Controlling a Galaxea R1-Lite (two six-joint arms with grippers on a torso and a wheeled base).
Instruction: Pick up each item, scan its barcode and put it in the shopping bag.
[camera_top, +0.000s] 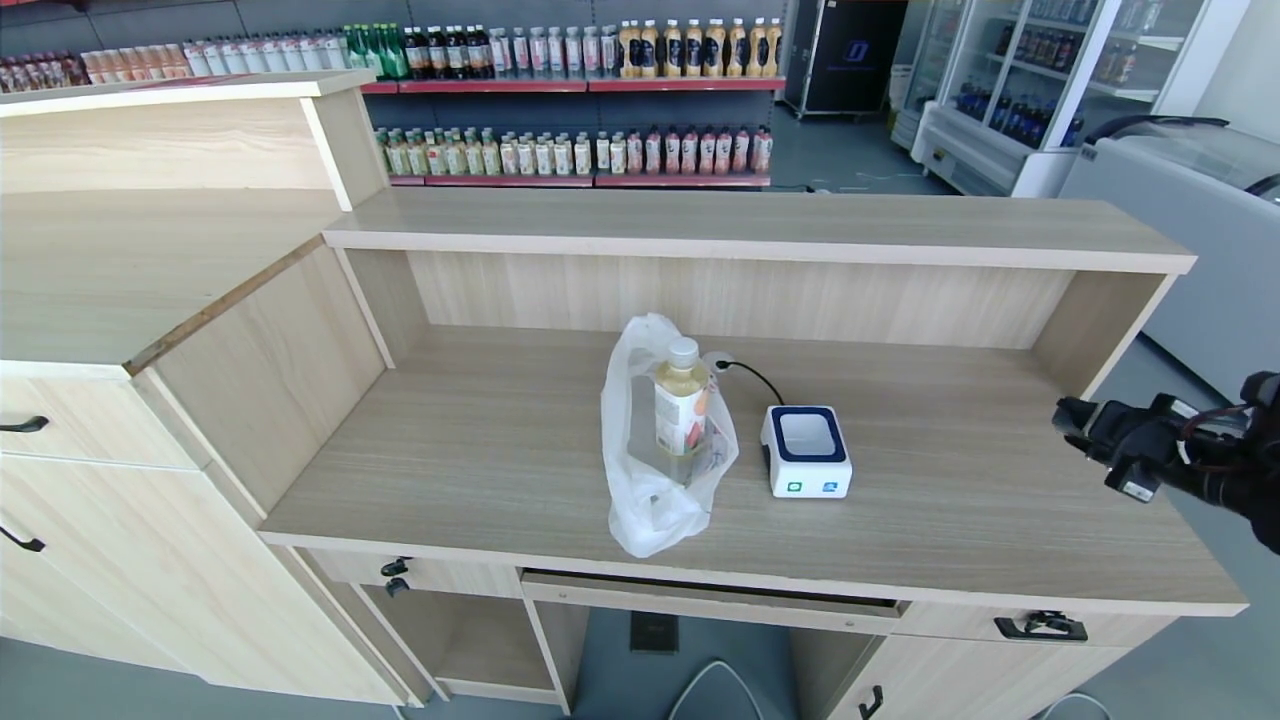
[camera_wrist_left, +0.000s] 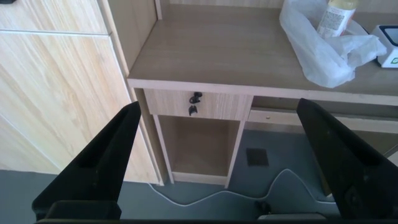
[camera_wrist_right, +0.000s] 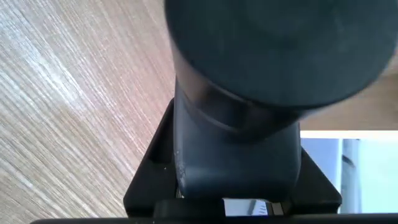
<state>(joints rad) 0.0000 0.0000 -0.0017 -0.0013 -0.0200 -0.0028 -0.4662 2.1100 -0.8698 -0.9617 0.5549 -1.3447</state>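
A thin white shopping bag (camera_top: 650, 500) stands on the wooden counter (camera_top: 950, 500), and a bottle with a white cap (camera_top: 681, 405) is upright inside it. A white barcode scanner (camera_top: 805, 450) with a dark-framed window sits just right of the bag, its cable running back. My right gripper (camera_top: 1072, 415) hovers at the counter's right end, well clear of the scanner. My left gripper (camera_wrist_left: 217, 168) is open and empty, raised and to the left of the counter's front. From there the bag (camera_wrist_left: 323, 50), bottle (camera_wrist_left: 336, 15) and scanner (camera_wrist_left: 390, 50) lie ahead.
A raised shelf (camera_top: 760, 230) runs along the back of the counter and a taller cabinet (camera_top: 150, 280) stands to the left. Drawers (camera_top: 1040, 627) and an open cubby (camera_wrist_left: 199, 146) sit under the top. A dark item with a round black top is held in my right gripper over the wood.
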